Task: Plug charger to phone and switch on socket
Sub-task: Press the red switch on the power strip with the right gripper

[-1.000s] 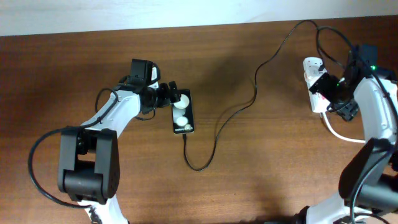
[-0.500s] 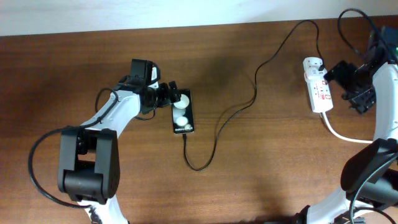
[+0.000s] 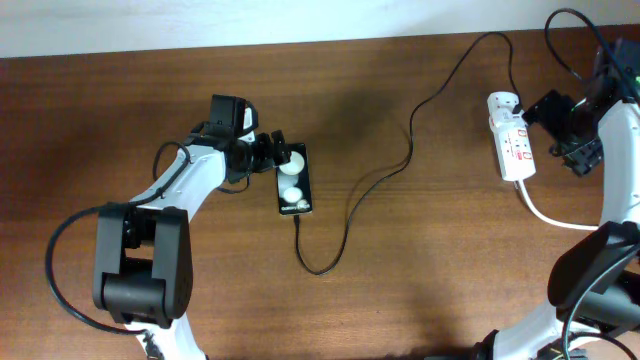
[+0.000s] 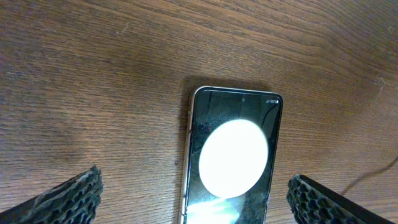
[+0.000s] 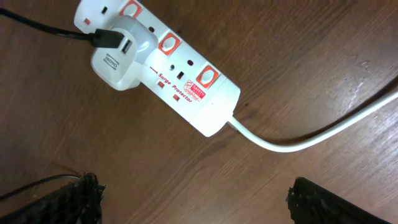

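Both gape: left end effector [image 3: 277,156] straddling the phone [image 3: 294,182], right end effector [image 3: 563,130] hovering beside the socket [image 3: 512,140]

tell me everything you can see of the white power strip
The narrow white plastic power strip lies flat on the brown wooden table. It has rounded ends, red-framed switch marks and red "Surge Protector" lettering. A white plug adapter with a thin black cable sits in one outlet; a thick white cord leaves one end. The open right gripper is apart from it.

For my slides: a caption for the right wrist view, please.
Socket with the charger plugged in, framed by the open right hand.
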`<action>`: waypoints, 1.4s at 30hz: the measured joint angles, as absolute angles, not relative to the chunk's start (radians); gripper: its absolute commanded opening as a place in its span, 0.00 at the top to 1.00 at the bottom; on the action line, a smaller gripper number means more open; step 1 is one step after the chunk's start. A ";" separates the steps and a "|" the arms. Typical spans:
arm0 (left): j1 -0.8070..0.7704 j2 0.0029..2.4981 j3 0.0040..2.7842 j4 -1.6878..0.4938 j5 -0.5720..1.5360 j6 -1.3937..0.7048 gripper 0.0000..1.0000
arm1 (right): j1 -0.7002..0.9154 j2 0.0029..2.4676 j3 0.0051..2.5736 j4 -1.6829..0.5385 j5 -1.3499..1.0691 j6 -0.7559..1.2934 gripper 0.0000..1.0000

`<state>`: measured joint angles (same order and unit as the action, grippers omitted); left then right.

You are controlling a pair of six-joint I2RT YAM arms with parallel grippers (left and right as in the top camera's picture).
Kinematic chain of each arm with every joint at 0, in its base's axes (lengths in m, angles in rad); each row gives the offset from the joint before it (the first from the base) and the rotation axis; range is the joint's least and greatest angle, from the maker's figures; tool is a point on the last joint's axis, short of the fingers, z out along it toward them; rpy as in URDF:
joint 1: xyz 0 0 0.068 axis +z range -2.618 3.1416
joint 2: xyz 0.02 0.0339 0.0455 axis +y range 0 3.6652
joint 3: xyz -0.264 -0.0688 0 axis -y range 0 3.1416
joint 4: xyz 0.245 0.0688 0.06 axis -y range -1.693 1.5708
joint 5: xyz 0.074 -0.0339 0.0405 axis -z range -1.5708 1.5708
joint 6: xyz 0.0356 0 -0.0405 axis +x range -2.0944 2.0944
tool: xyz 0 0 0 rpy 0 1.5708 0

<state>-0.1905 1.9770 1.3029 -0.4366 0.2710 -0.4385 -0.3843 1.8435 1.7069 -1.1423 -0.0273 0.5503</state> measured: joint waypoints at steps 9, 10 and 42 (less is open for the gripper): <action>-0.191 1.977 1.303 -0.437 0.271 -0.439 0.01 | -0.279 2.003 1.702 -1.013 -0.015 0.557 0.01; -0.191 1.977 1.303 -0.437 0.271 -0.439 0.01 | -0.281 2.003 1.702 -1.023 0.005 0.577 0.01; -0.191 1.977 1.303 -0.437 0.271 -0.439 0.01 | -0.379 2.197 1.700 -0.818 0.200 0.683 0.01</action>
<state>-0.1905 1.9770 1.3029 -0.4370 0.2714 -0.4385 -0.3790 2.1975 1.7004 -0.8177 0.2005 0.6827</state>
